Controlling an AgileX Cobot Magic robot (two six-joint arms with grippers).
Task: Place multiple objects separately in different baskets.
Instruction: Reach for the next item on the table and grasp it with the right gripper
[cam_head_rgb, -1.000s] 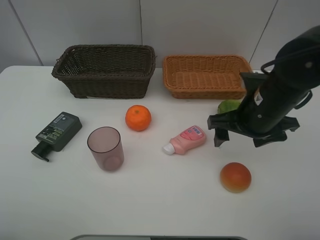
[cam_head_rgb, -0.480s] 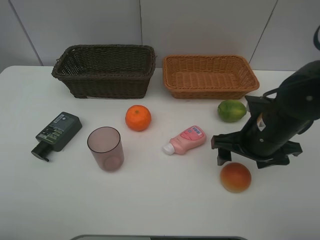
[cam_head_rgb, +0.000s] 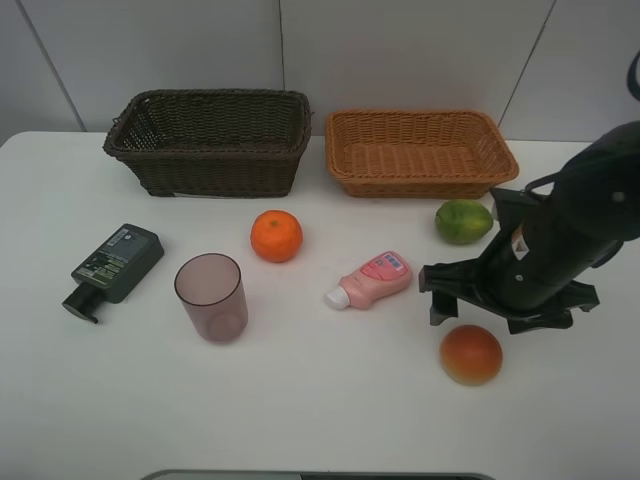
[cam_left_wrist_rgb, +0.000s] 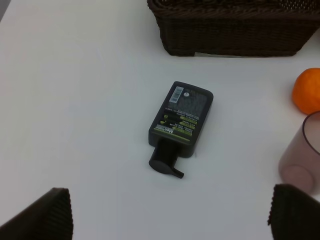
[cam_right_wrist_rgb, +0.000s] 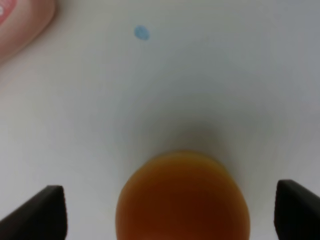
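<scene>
My right gripper (cam_head_rgb: 497, 312) hangs open just above the red-yellow fruit (cam_head_rgb: 471, 354). In the right wrist view the fruit (cam_right_wrist_rgb: 182, 200) lies between the two spread fingertips (cam_right_wrist_rgb: 50, 210) without touching them. The green fruit (cam_head_rgb: 463, 221) rests behind the arm, near the tan basket (cam_head_rgb: 415, 116). The orange (cam_head_rgb: 276, 236), pink bottle (cam_head_rgb: 372, 280), mauve cup (cam_head_rgb: 211, 297) and dark pump bottle (cam_head_rgb: 112, 265) lie on the table. The dark basket (cam_head_rgb: 210, 97) stands at the back left. My left gripper (cam_left_wrist_rgb: 167, 215) is open over bare table, short of the pump bottle (cam_left_wrist_rgb: 182, 120).
Both baskets hold nothing that I can see. The white table (cam_head_rgb: 300, 400) ends at a wall behind the baskets. In the left wrist view the orange (cam_left_wrist_rgb: 307, 90) and cup (cam_left_wrist_rgb: 302, 160) sit at one edge, beside the dark basket (cam_left_wrist_rgb: 230, 30).
My right arm came forward from beside the green fruit and lowered over the red-yellow fruit. The green fruit is uncovered now. No object has moved.
</scene>
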